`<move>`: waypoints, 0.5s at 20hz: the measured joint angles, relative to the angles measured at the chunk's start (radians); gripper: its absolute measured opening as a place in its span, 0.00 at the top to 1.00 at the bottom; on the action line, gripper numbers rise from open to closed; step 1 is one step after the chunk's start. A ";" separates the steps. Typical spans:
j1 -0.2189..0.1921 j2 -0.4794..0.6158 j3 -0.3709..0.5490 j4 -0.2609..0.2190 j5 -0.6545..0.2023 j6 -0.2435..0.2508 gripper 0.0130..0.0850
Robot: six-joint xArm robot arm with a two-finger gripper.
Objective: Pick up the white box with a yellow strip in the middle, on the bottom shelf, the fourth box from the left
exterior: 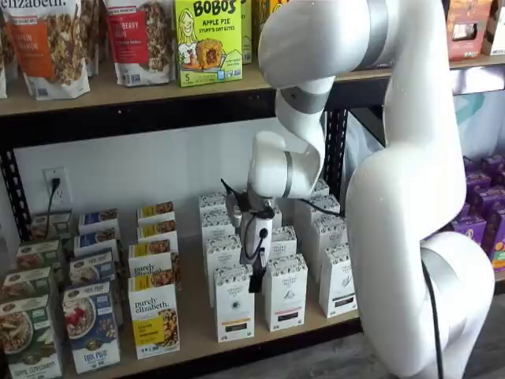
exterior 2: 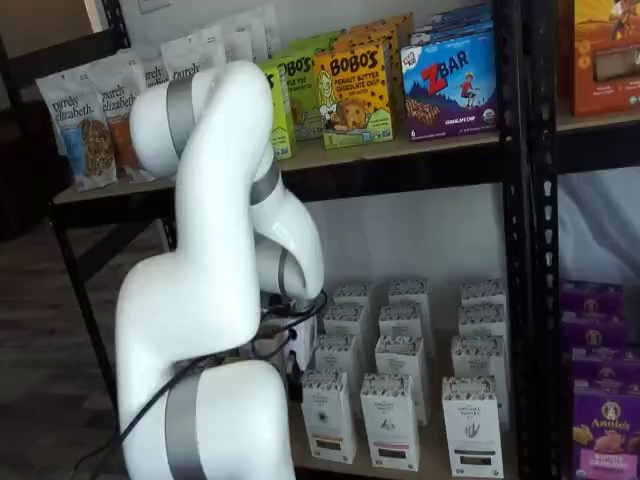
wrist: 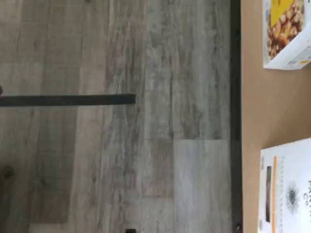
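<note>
The white-bodied gripper [exterior: 256, 283] with black fingers hangs just before the tall white carton with a thin yellow-orange strip [exterior: 233, 302] on the tan wood bottom shelf [exterior: 197, 335]; its jaws stand wide apart.

"BOBO'S" on green box [exterior: 208, 41]; "ZBAR" on blue box [exterior 2: 449, 85].

My arm [exterior: 410, 197] was glossy white all over, built of fat rounded segments that swelled at each joint, with a grey band ringing every joint seam. A thin black cable [exterior: 432, 316] ran down its lower body, and more black cable looped loosely around the wrist [exterior 2: 290, 320]. Below a white wrist housing, the gripper [exterior: 256, 280] tapered to slim black fingers, seen side-on, with no markings I could read
</note>
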 joint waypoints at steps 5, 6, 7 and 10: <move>0.019 0.033 -0.014 0.097 -0.058 -0.074 0.00; 0.020 0.040 -0.020 0.100 -0.063 -0.076 0.00; 0.020 0.049 -0.028 0.093 -0.067 -0.070 0.00; 0.017 0.076 -0.054 0.082 -0.071 -0.063 0.00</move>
